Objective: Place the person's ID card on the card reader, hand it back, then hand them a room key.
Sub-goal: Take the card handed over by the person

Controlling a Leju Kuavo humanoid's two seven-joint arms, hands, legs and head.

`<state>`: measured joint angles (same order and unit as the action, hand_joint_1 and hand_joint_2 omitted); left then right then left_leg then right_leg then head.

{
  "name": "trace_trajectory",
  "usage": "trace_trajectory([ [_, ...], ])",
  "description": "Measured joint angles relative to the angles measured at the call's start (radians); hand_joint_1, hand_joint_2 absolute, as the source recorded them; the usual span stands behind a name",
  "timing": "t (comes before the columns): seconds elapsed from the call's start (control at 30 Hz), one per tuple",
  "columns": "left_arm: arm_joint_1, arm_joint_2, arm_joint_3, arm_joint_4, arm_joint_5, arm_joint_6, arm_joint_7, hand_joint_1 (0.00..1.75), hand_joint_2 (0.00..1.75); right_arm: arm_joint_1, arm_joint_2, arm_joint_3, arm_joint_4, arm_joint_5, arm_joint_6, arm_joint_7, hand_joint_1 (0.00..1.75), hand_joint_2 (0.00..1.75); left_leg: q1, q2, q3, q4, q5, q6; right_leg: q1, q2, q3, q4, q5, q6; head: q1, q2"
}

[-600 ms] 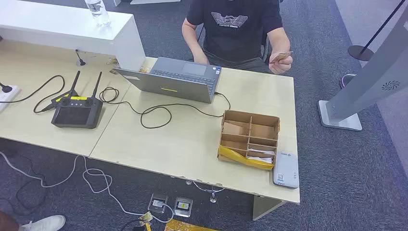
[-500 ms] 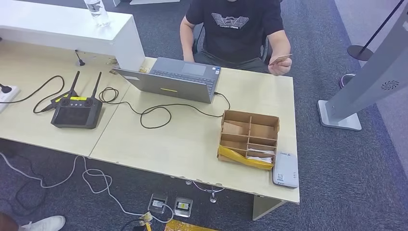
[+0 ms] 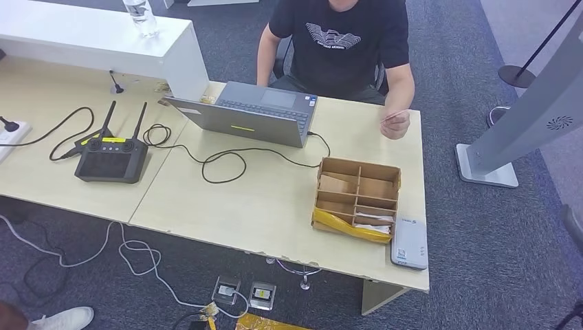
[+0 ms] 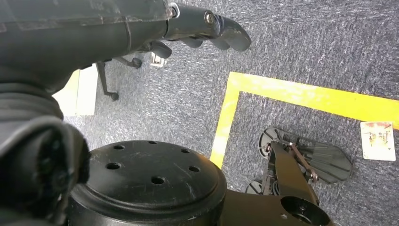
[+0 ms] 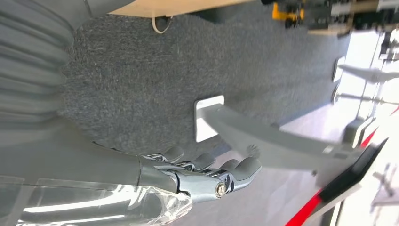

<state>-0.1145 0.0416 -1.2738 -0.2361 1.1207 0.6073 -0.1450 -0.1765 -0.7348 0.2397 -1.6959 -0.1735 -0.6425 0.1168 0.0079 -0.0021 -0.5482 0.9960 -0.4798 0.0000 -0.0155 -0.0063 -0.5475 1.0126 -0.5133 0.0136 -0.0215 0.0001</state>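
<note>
A person in a black T-shirt (image 3: pixel 340 38) sits at the far side of the wooden desk (image 3: pixel 261 199). The person's hand pinches a thin tan ID card (image 3: pixel 394 115) just above the desk's far right corner. The white card reader (image 3: pixel 408 242) lies flat at the desk's near right corner. Beside it stands a cardboard divider box (image 3: pixel 357 198) with pale cards in a front compartment. My left hand (image 4: pixel 202 26) hangs over the carpet with its fingers loosely bent, holding nothing. My right hand (image 5: pixel 207 176) also hangs low, fingers stretched out and empty.
An open grey laptop (image 3: pixel 251 113) sits in front of the person, its black cable looping across the desk. A black controller with antennas (image 3: pixel 111 159) lies to the left. A white raised counter (image 3: pixel 96 41) carries a water bottle (image 3: pixel 139 15). A grey stand base (image 3: pixel 485 168) is on the carpet to the right.
The person's hand with the ID card has come down from chest height towards the desk's far right corner. A dark shape has entered at the head view's right edge.
</note>
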Motion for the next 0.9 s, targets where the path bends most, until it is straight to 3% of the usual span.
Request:
trace_trajectory([
  [0.17,-0.001,0.003,-0.003,0.0,-0.005,-0.001,0.0,0.0,0.0,-0.083,-0.005,0.119,-0.035,0.169,0.046,0.146,0.0,1.75,0.0,0.0,-0.001,0.0,0.0,0.0,0.0,0.001,0.0,0.0,0.0,0.0,0.0,0.0],
  [0.37,-0.002,0.005,-0.006,0.0,-0.014,-0.001,0.0,0.0,0.0,-0.218,0.005,0.309,-0.036,0.481,0.221,0.353,0.0,1.75,0.0,-0.001,-0.001,0.0,0.0,0.0,0.0,0.0,-0.001,0.0,0.0,0.0,0.0,0.0],
  [0.53,-0.002,0.005,-0.009,0.0,-0.025,-0.001,0.013,0.0,0.0,-0.293,0.019,0.446,-0.024,0.718,0.338,0.463,0.0,1.75,0.0,-0.001,-0.001,0.0,0.001,-0.001,0.0,-0.002,-0.001,0.0,0.0,0.0,0.0,0.0],
  [0.67,-0.003,0.005,-0.019,0.0,-0.036,-0.001,0.031,0.0,0.0,-0.33,0.026,0.523,-0.012,0.849,0.402,0.503,0.0,1.75,0.0,-0.001,-0.001,0.0,0.001,-0.001,0.0,-0.002,-0.001,0.0,0.0,0.0,0.0,0.0],
  [0.9,-0.003,0.006,-0.039,0.0,-0.058,-0.003,0.037,0.0,0.0,-0.357,0.039,0.603,0.008,0.903,0.426,0.508,0.0,1.75,0.0,-0.001,-0.001,0.0,0.001,-0.001,0.0,-0.002,-0.001,0.0,0.0,0.0,0.0,0.0],
])
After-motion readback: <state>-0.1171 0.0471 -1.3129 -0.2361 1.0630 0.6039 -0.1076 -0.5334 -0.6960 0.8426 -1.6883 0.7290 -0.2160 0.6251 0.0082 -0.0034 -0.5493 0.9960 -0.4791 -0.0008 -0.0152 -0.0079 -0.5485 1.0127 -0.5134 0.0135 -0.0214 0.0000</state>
